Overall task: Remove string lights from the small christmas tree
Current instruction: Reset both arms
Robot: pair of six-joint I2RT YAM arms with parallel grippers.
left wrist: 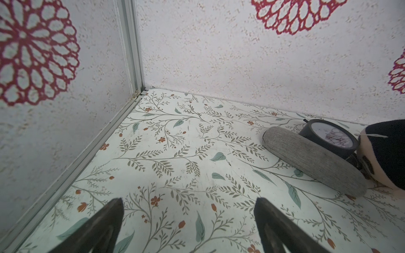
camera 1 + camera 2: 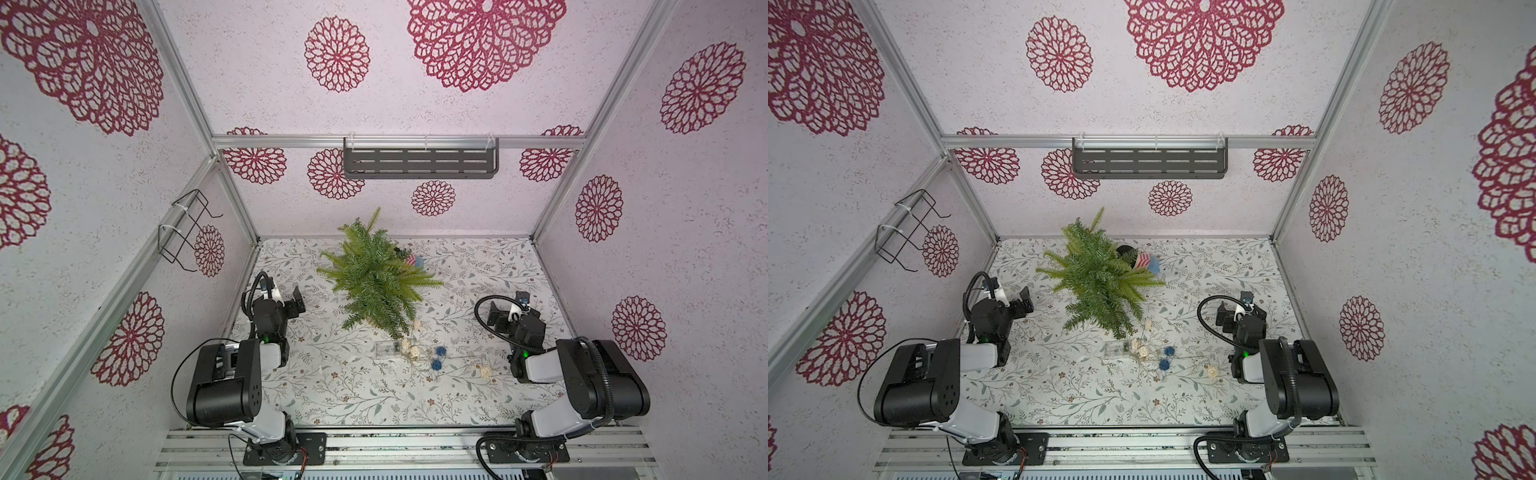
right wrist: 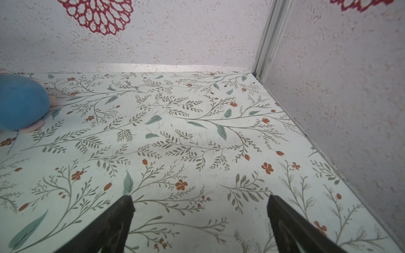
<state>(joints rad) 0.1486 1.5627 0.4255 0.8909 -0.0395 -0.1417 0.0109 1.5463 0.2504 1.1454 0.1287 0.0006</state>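
Note:
The small christmas tree (image 2: 374, 274) (image 2: 1096, 278), green with drooping branches, stands mid-table toward the back wall in both top views. The string lights (image 2: 419, 351) (image 2: 1150, 353) lie on the table in front of it, with cream and blue balls on thin wire and a clear box (image 2: 384, 348) at their left end. One cream ball (image 2: 417, 325) lies close under the tree's front branches. My left gripper (image 2: 295, 301) (image 1: 189, 208) is open, left of the tree, over bare table. My right gripper (image 2: 494, 311) (image 3: 200, 206) is open at the right, also empty. Neither wrist view shows the tree or the lights.
Behind the tree lie a dark round object (image 2: 1126, 251) and a striped and blue plush (image 2: 1148, 262) (image 3: 22, 100). The left wrist view shows a grey oblong pad (image 1: 313, 160) and a round dial (image 1: 331, 138). A rack (image 2: 419, 158) and a wire basket (image 2: 187, 228) hang on the walls.

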